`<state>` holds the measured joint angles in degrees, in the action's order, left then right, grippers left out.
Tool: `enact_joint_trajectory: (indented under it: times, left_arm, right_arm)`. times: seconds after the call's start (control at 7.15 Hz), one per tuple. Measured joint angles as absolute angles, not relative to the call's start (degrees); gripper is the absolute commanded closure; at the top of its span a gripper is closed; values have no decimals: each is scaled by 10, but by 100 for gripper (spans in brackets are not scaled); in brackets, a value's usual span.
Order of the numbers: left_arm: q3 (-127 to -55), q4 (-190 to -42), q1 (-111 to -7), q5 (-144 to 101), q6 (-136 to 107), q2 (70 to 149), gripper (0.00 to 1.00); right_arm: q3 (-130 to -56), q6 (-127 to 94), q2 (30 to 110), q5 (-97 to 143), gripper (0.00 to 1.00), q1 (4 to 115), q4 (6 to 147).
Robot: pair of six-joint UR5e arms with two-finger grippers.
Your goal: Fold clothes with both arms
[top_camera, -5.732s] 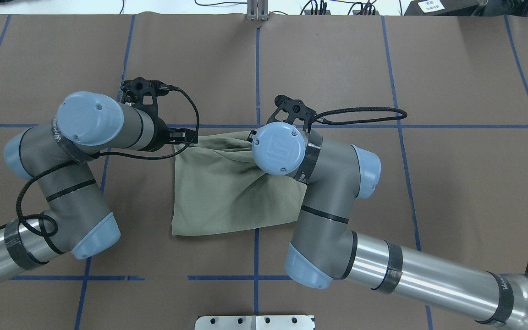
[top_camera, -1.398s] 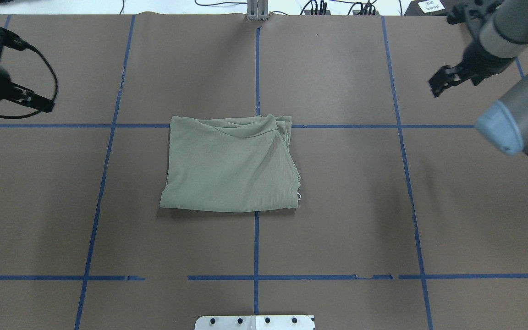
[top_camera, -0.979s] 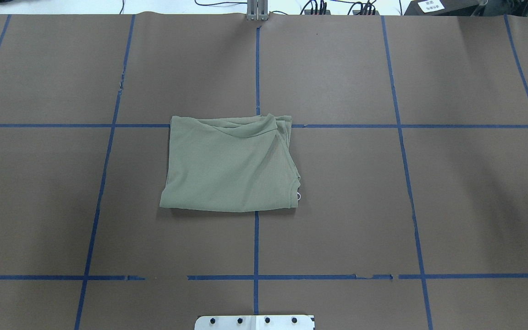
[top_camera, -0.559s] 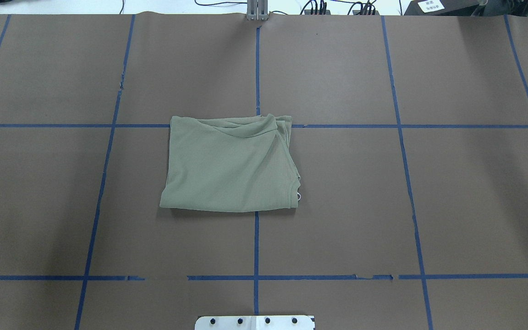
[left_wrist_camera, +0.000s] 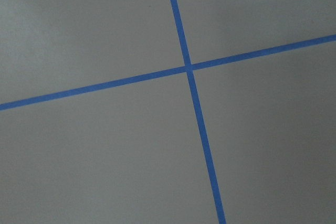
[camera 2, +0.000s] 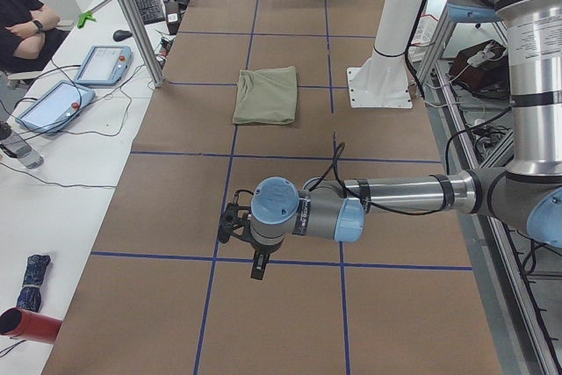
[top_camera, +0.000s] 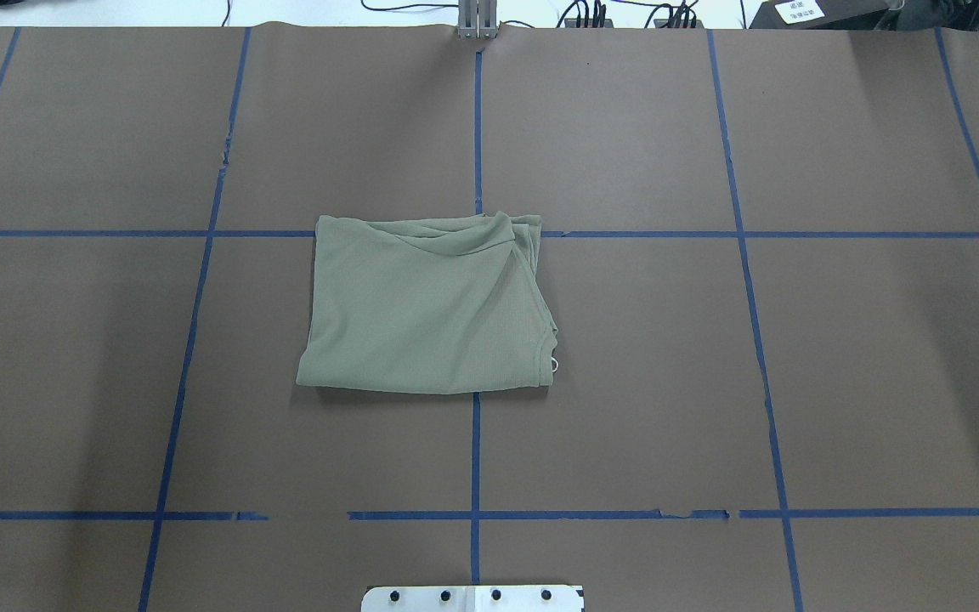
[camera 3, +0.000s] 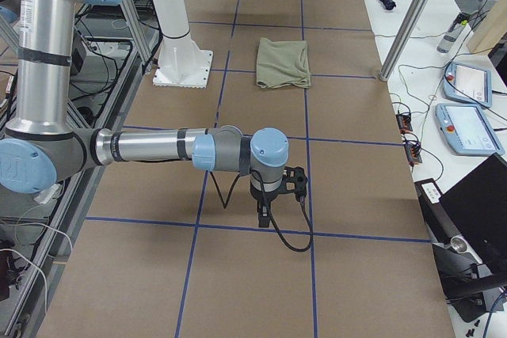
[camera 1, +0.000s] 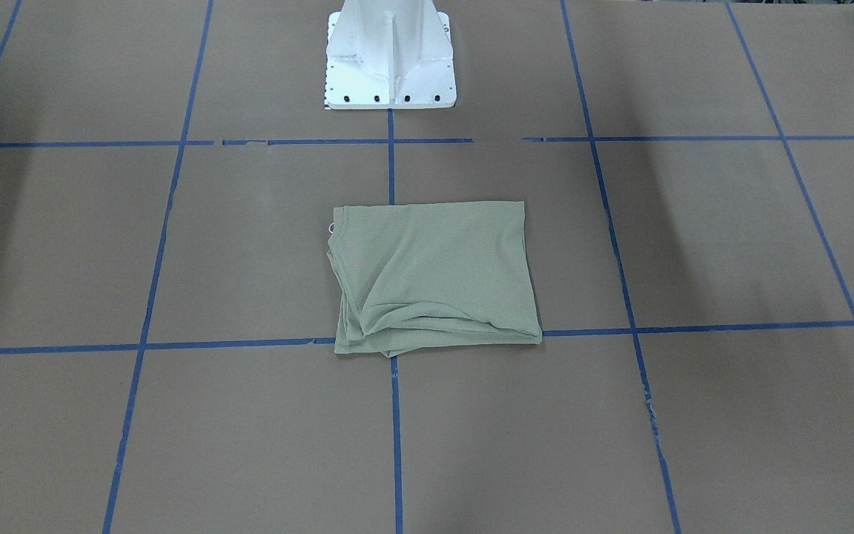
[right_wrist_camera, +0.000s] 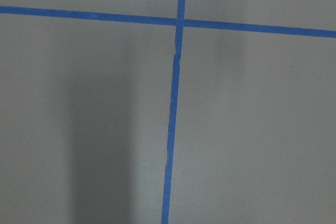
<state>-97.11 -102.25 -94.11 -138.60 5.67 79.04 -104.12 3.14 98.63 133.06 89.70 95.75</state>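
- Overhead exterior: white pedestal base [top_camera: 472, 597] sat at near edge.
- Mid-table, olive shirt [top_camera: 426, 314] lay folded on brown paper [top_camera: 668, 382], across blue tape lines [top_camera: 474, 450].
- Table ends: left gripper [camera 2: 257, 268] and right gripper [camera 3: 262, 218] hung well apart from olive shirt; jaw state could not be told.
- Far edge: white label [top_camera: 798, 10], print too small to read.

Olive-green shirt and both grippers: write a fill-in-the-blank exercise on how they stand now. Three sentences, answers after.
1. The olive-green shirt lies ____ into a rough rectangle on the brown table cover.
2. The left gripper and the right gripper hang far from the shirt, so ____ of them touches it.
3. The tape lines on the cover are ____ in colour.
Missing words: folded; neither; blue.
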Motion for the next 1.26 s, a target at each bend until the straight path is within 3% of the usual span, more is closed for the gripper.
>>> enact_joint_trajectory:
  times: [1.26]
  left_arm:
    - [-981, -1020, -937, -1323, 58, 800, 0]
  right_arm:
    - [-1041, 23, 979, 1331, 0, 897, 957]
